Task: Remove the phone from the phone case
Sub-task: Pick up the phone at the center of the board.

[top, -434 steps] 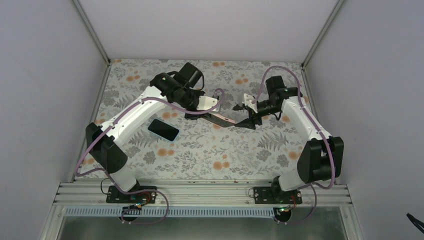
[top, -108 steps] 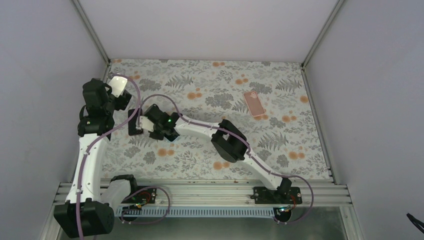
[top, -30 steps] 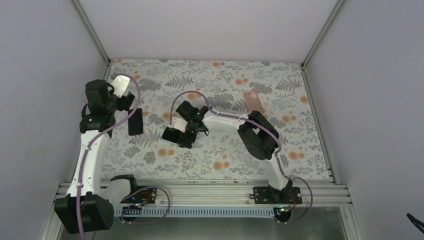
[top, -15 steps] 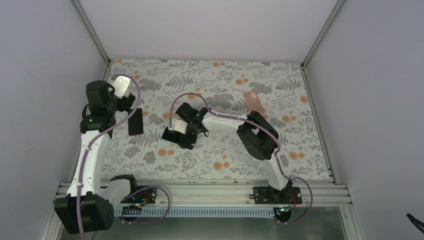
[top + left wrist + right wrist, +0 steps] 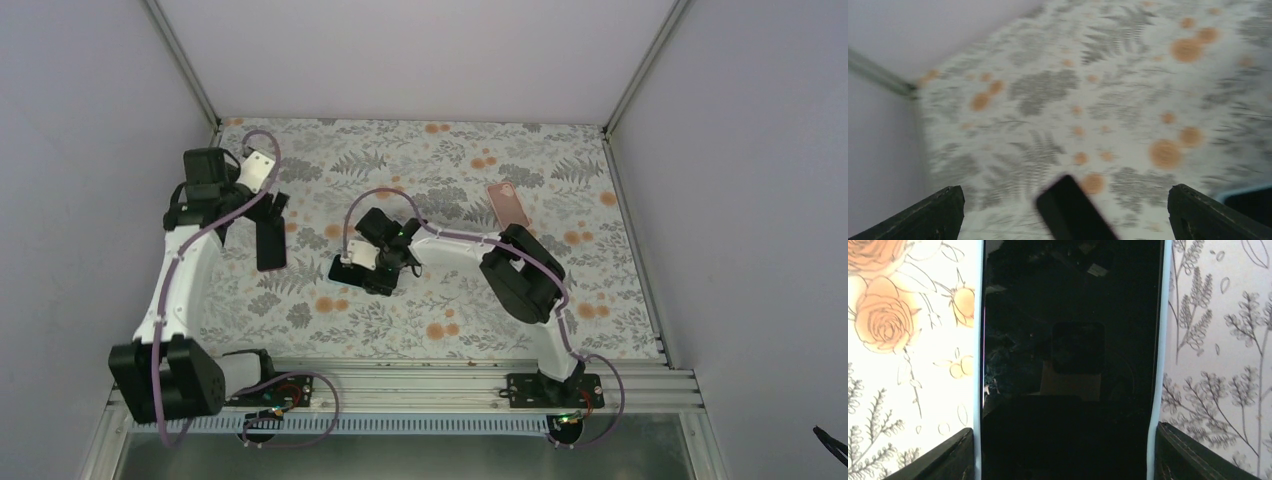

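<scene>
Top external, right claw (image 5: 365, 270) straddling phone (image 5: 1070, 340)

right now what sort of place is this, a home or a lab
Likely a robot test cell: plain walls box in a floral-covered table, and the left arm and right arm are bolted to an aluminium rail.

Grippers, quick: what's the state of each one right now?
Left gripper: open, nothing gripped.
Right gripper: fingers flank the cased phone; it is clamped.
</scene>
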Available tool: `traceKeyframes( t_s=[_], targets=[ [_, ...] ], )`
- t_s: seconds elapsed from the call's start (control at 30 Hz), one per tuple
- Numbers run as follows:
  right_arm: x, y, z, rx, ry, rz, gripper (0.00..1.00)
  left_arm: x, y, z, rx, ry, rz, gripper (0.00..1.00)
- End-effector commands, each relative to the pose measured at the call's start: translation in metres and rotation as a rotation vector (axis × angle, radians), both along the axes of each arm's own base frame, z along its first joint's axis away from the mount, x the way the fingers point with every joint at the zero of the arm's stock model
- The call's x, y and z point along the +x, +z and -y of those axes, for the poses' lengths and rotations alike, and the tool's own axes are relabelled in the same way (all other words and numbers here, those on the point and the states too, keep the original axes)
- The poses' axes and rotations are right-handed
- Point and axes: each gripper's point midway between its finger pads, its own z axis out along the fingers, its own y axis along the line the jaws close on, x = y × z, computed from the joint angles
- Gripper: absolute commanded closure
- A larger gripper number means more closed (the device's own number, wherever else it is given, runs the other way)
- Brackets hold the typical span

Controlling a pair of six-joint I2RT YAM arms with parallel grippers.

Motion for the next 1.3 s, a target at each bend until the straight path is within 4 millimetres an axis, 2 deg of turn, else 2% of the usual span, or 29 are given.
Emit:
traceKeyframes(
  t_s=[0.0,0.13,0.23,0.37,0.5,0.8,0.97,1.07,1.27],
  targets=[
    [0.014,0.039,0.007,0.018,-0.039,0.123,0.34,-0.023,-0.023,0.063,-0.294,-0.284,-0.245,0.0],
    [0.035,0.08,0.006,0.075,-0.079,0.207,0.33,-0.037,-0.031,0.1,-0.533,-0.474,-0.472,0.0],
    [0.048,0.099,0.004,0.094,-0.099,0.252,0.33,-0.037,-0.03,0.114,-0.678,-0.536,-0.567,0.0],
    [0.061,0.123,-0.003,0.138,-0.12,0.29,0.33,-0.026,-0.039,0.117,-0.749,-0.525,-0.629,0.0],
    [0.07,0.134,-0.013,0.161,-0.133,0.302,0.33,-0.024,-0.044,0.124,-0.817,-0.545,-0.688,0.0],
    [0.075,0.159,-0.029,0.222,-0.121,0.296,0.33,-0.013,-0.061,0.12,-0.791,-0.51,-0.684,0.0],
    [0.079,0.17,-0.038,0.248,-0.112,0.305,0.34,-0.011,-0.06,0.13,-0.822,-0.538,-0.702,0.0],
    [0.082,0.174,-0.043,0.259,-0.111,0.306,0.34,-0.012,-0.056,0.138,-0.834,-0.56,-0.707,0.1],
    [0.082,0.176,-0.048,0.27,-0.102,0.3,0.34,-0.011,-0.041,0.145,-0.869,-0.612,-0.686,0.47]
  ],
)
